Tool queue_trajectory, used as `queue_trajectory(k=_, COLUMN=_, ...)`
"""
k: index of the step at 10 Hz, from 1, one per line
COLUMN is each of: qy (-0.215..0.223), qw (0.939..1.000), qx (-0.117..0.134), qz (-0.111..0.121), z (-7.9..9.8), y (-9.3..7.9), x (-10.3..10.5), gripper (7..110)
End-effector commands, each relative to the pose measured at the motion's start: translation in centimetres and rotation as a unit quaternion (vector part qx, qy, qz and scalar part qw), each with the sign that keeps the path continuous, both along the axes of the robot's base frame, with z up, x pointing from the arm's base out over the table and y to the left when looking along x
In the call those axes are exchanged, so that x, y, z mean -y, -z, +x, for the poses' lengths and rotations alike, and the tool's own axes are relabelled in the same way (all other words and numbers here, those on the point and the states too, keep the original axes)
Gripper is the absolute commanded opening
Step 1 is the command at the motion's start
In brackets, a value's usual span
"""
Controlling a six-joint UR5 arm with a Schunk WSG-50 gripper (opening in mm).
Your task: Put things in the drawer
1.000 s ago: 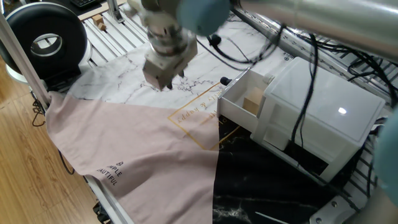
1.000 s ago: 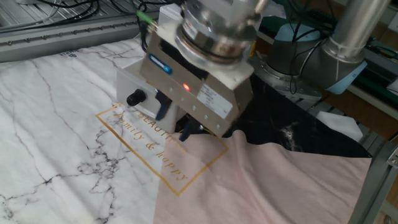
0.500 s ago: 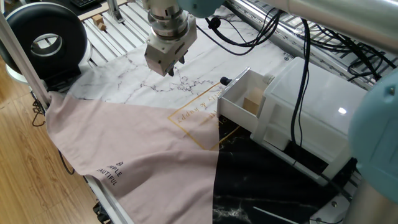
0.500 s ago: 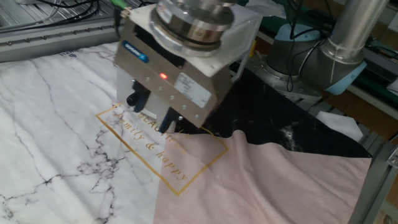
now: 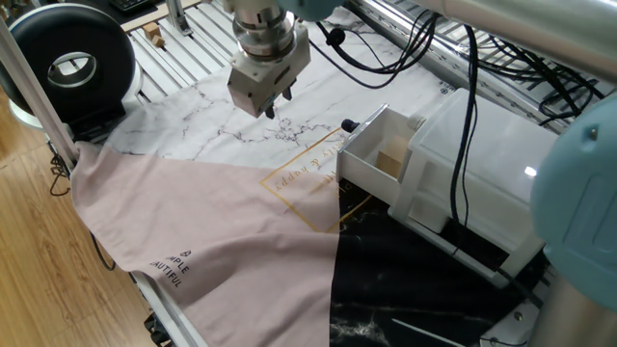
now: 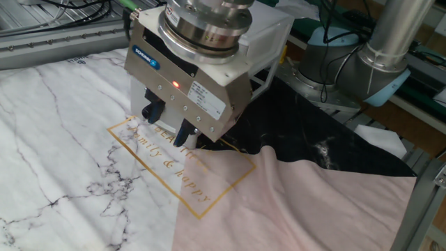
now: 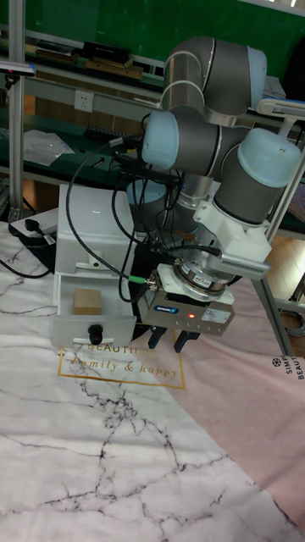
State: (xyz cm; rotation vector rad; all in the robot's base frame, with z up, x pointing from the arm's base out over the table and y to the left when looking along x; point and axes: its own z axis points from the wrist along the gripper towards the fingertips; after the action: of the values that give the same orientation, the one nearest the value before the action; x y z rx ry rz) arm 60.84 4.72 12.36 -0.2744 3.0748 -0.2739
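Gripper (image 7: 172,340): hanging above the marble-print cloth (image 5: 207,116), fingers parted a little and holding nothing. Wooden cube (image 7: 86,301): sitting inside the open drawer (image 7: 95,329), off to the gripper's side in the tall fixed view and to the right of it in one fixed view. Judgement: with the cube in, the coming move is pushing on the drawer's black knob (image 7: 96,329), which is facing out beside the gripper; the push would run along the drawer's travel into the white cabinet (image 5: 511,173).
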Motion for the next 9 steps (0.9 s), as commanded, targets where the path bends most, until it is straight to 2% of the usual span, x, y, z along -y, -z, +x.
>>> queue_trajectory(k=1, qy=0.007, qw=0.9995, qx=0.017, qz=0.026, z=0.8, y=0.1, x=-1.1, gripper=44)
queue_trajectory(k=2, qy=-0.008, qw=0.9995, qx=0.009, qz=0.029, z=1.9, y=0.1, x=-0.2, gripper=44)
queue_trajectory(k=3, qy=-0.024, qw=0.9994, qx=-0.003, qz=0.025, z=4.5, y=0.8, x=1.6, gripper=44)
queue_trajectory(k=4, qy=-0.038, qw=0.9992, qx=-0.013, qz=0.009, z=7.7, y=2.5, x=4.1, gripper=44)
queue_trajectory(k=5, qy=-0.050, qw=0.9987, qx=-0.014, qz=0.002, z=9.9, y=3.9, x=5.5, gripper=44)
queue_trajectory(k=6, qy=-0.062, qw=0.9979, qx=-0.012, qz=-0.018, z=11.5, y=5.2, x=7.2, gripper=44)
queue_trajectory(k=7, qy=-0.081, qw=0.9956, qx=-0.018, qz=-0.043, z=12.0, y=6.1, x=8.8, gripper=44)
queue_trajectory(k=8, qy=-0.125, qw=0.9872, qx=-0.045, qz=-0.088, z=11.4, y=6.0, x=11.3, gripper=44)
queue_trajectory(k=9, qy=-0.187, qw=0.9707, qx=-0.080, qz=-0.128, z=10.6, y=5.4, x=13.9, gripper=44)
